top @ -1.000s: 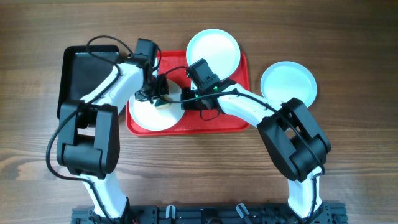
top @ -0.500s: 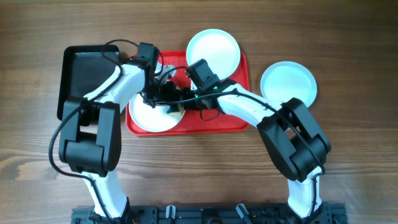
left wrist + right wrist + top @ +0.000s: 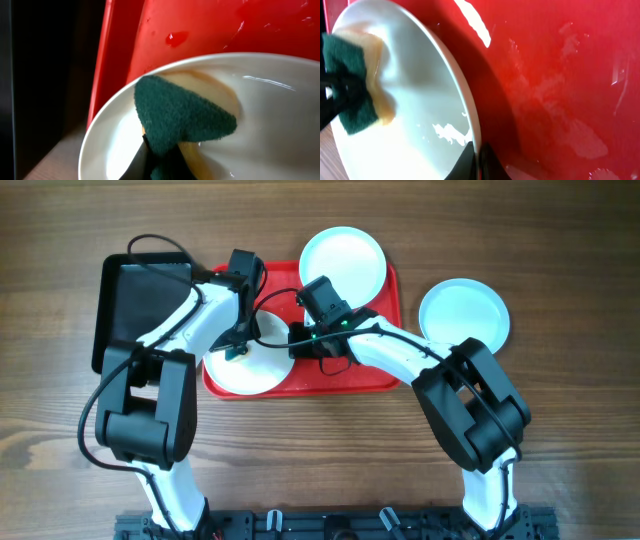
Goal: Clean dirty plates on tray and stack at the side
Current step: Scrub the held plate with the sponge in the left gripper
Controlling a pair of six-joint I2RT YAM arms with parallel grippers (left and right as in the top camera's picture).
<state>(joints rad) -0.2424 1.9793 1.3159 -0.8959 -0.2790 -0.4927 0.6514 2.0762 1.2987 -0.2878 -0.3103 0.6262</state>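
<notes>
The red tray [image 3: 375,340] holds a pale plate [image 3: 255,370] at its left. My left gripper [image 3: 238,346] is shut on a green and yellow sponge [image 3: 180,117] that presses on the plate's [image 3: 270,100] inner surface near its left rim. My right gripper [image 3: 297,348] is shut on this plate's right rim [image 3: 472,130] and holds it tilted up off the tray [image 3: 560,75]. The sponge [image 3: 352,90] shows at the plate's far side in the right wrist view. A second plate [image 3: 343,260] lies over the tray's back rim. A third plate [image 3: 463,313] lies on the table to the right.
A black rectangular tray [image 3: 135,305] stands on the wooden table left of the red tray, its edge dark in the left wrist view [image 3: 45,75]. Wet smears mark the red tray's floor [image 3: 570,130].
My left gripper has swept the sponge to the right across the plate and then back to the plate's left side. The right gripper has kept its hold on the rim.
</notes>
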